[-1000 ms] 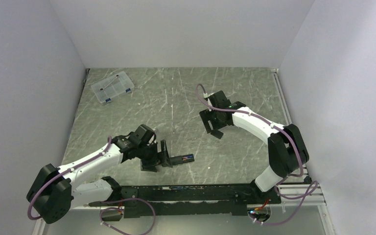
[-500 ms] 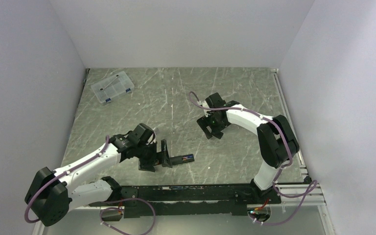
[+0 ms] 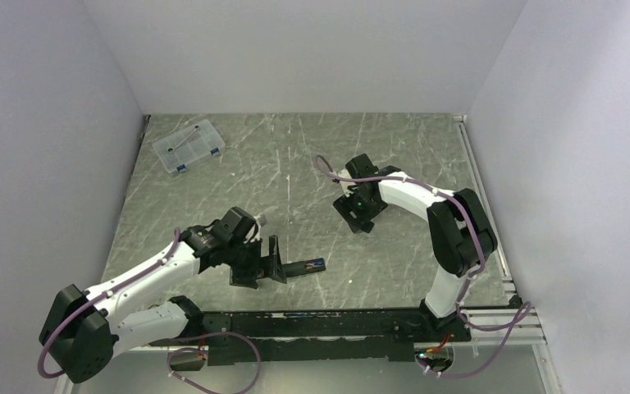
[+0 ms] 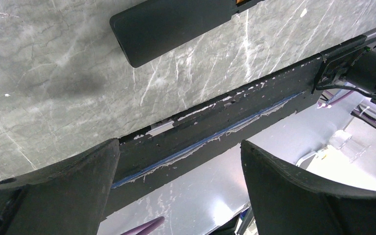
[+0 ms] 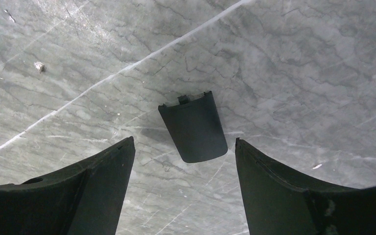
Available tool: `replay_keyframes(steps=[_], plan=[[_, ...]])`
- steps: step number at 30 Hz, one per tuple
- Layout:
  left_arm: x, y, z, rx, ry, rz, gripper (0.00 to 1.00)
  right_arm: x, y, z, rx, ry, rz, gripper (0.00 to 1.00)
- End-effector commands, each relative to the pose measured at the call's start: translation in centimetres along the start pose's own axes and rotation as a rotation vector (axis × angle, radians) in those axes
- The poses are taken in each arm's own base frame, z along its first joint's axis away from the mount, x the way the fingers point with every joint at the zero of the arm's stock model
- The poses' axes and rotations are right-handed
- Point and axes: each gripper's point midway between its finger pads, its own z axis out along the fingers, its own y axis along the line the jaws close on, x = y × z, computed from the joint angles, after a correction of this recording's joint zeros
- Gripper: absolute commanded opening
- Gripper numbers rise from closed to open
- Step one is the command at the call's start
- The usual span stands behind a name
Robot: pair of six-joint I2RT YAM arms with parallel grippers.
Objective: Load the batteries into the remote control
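Observation:
The remote control (image 3: 303, 267) is a slim black bar lying flat near the table's front. In the left wrist view the remote control (image 4: 176, 24) lies beyond my fingertips. A small blue and orange patch (image 3: 318, 264) shows at its right end; I cannot tell whether it is the batteries. My left gripper (image 3: 262, 269) stands just left of the remote, open and empty (image 4: 179, 143). My right gripper (image 3: 357, 212) is low over the table's middle, open (image 5: 183, 140). A small black battery cover (image 5: 193, 128) lies flat just ahead of its fingertips, untouched.
A clear plastic compartment box (image 3: 188, 146) sits at the back left corner. The black mounting rail (image 3: 336, 324) runs along the near edge, and in the left wrist view the rail (image 4: 225, 122) passes close under my left fingers. White walls close in three sides.
My right arm has folded in and brought its gripper down and slightly left over the battery cover. My left gripper has opened wider beside the remote. The remote has not moved.

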Motion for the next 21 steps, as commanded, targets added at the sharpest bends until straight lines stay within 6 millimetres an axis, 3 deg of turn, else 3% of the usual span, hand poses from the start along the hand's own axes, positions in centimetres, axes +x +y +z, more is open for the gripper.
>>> replay_keyframes(steps=[1,10,21], plan=[[-0.6,-1.2,-0.8,0.029,-0.013,0.052,1.00,0.5,0.1,0.4,-0.025,0.028,-0.017,0.75],[-0.7,-1.3,-0.7,0.031,-0.012,0.053,0.99,1.6,0.0,1.4,-0.036,0.061,0.001,0.71],[-0.6,-1.1,-0.6,0.027,-0.011,0.048,0.99,2.8,0.1,2.1,-0.025,0.120,0.059,0.57]])
